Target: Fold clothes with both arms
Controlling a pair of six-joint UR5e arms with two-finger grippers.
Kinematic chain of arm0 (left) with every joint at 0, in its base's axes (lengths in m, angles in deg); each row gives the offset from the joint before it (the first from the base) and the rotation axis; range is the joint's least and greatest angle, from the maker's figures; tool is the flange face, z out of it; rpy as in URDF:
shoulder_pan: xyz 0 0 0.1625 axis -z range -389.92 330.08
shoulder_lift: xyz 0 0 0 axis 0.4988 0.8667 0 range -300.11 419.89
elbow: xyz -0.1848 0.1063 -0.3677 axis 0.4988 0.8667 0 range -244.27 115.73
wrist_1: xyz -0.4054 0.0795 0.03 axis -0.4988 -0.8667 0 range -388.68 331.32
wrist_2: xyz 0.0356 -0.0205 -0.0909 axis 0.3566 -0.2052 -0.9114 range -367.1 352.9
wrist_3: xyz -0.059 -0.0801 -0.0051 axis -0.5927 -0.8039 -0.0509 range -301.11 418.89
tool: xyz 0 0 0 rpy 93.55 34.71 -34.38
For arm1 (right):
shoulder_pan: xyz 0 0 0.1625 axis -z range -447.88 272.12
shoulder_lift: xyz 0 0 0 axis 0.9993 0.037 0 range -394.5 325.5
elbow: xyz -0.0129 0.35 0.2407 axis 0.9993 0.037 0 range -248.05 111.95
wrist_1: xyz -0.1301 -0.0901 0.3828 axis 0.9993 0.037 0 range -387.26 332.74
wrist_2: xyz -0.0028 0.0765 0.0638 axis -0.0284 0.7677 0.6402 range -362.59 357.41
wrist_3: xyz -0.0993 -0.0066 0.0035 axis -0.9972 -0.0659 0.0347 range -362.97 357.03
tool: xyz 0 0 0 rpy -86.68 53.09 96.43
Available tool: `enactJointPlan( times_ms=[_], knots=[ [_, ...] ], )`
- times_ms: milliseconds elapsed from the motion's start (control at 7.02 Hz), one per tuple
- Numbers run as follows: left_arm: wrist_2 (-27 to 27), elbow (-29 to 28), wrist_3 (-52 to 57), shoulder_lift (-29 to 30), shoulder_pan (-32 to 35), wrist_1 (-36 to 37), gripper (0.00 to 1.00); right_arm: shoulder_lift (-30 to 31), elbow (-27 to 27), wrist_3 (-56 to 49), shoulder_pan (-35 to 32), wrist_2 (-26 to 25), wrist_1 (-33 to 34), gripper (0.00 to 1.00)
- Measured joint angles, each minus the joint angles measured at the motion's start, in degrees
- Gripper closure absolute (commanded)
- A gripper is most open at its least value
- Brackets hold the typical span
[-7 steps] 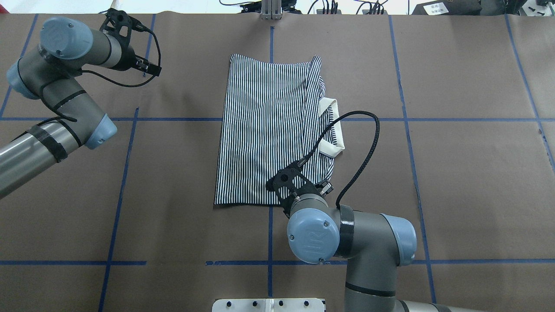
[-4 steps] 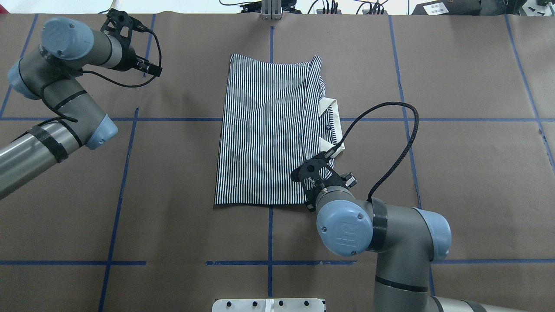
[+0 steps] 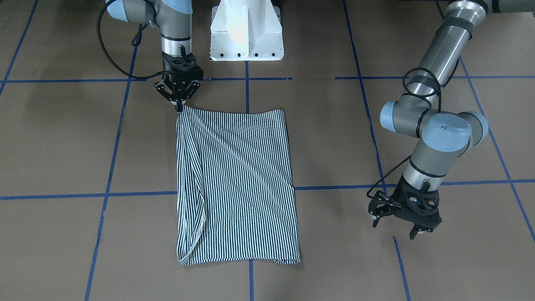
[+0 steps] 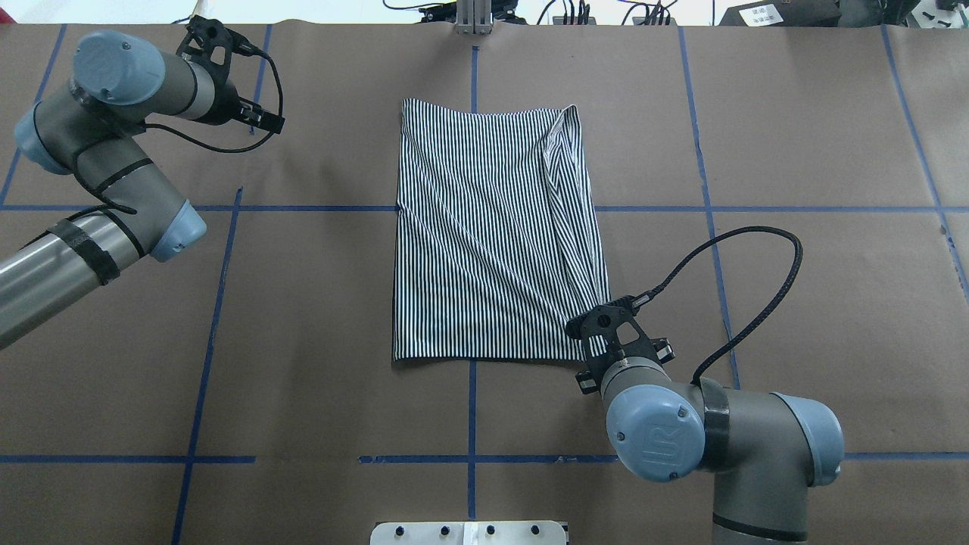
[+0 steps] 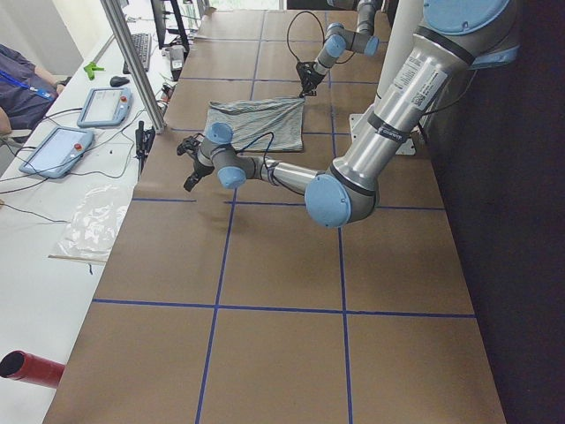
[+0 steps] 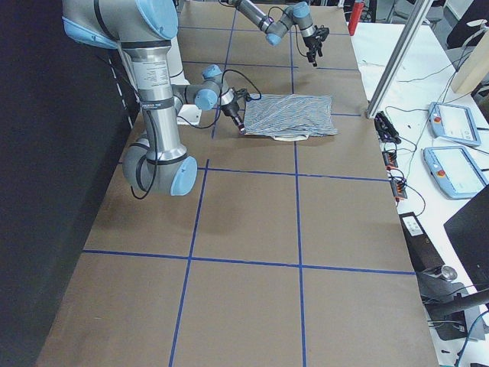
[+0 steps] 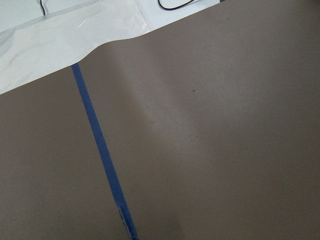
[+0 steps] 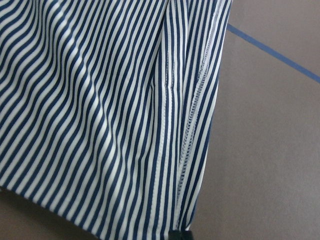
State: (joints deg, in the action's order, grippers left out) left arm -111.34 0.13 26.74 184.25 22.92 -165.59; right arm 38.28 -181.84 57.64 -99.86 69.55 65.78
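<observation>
The navy-and-white striped shirt lies folded as a long rectangle in the middle of the brown table; it also shows in the front view. Its cream collar is hidden under the fabric. My right gripper is shut on the shirt's corner nearest the robot's base, at the near right corner in the overhead view. The right wrist view shows striped cloth and a stitched hem. My left gripper is open and empty, well to the shirt's left near the far edge.
The white pedestal base stands at the table's near edge. Blue tape lines cross the brown paper. A metal post stands at the far edge. The left wrist view shows bare paper and a tape line.
My right gripper has moved right and toward the robot's base, pulling the shirt's corner with it. The fabric now covers the cream collar. The left arm has not moved.
</observation>
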Motion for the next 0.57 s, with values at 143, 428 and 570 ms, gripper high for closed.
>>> enactJointPlan(
  times_ms=[143, 428, 570],
  knots=[
    [0.0, 0.0, 0.0, 0.0, 0.0, 0.0, 0.0, 0.0, -0.1, 2.3, 0.4, 0.0, -0.1, 0.0],
    [-0.8, 0.9, 0.0, -0.1, 0.0, 0.0, 0.0, -0.4, -1.6, 4.2, -1.2, 2.2, -1.7, 0.0],
    [-2.6, 2.4, -0.7, -0.9, -0.1, 0.2, 0.0, 0.1, -2.4, 5.1, -3.6, 6.4, -6.2, 0.0]
  ],
)
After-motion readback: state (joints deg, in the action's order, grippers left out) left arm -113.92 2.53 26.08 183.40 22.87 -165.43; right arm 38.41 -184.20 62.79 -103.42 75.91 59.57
